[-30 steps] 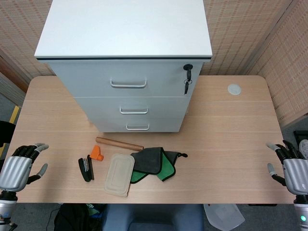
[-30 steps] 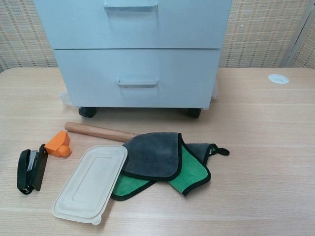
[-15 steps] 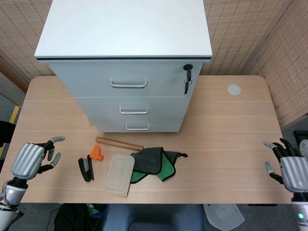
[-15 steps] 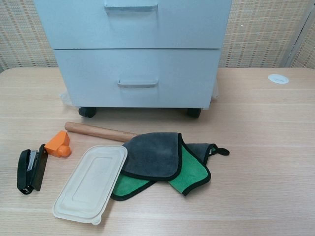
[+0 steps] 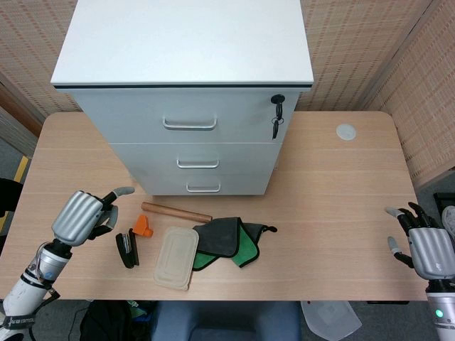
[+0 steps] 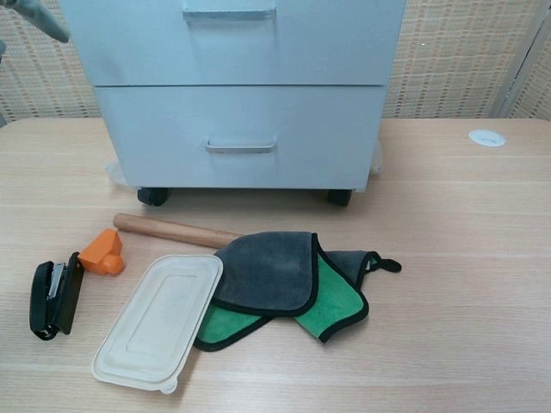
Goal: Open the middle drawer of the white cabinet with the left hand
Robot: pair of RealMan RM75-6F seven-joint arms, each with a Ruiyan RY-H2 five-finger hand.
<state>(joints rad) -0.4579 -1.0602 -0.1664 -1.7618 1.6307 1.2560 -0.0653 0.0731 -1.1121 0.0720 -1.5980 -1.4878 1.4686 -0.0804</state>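
The white cabinet stands at the back of the table with all three drawers closed. Its middle drawer has a silver handle, which the chest view shows at the top edge as handle. My left hand hovers over the table's left side, well in front and left of the cabinet, holding nothing, one finger stretched toward the cabinet. Only a fingertip of it shows in the chest view. My right hand rests off the right edge, fingers spread and empty.
In front of the cabinet lie a wooden rod, an orange block, a black stapler, a beige lidded box and grey-green cloths. A key hangs from the top drawer's lock. A white cap sits far right.
My left hand has risen and moved right and forward from the table's left edge toward the cabinet. The right hand has barely shifted. The drawers stay closed.
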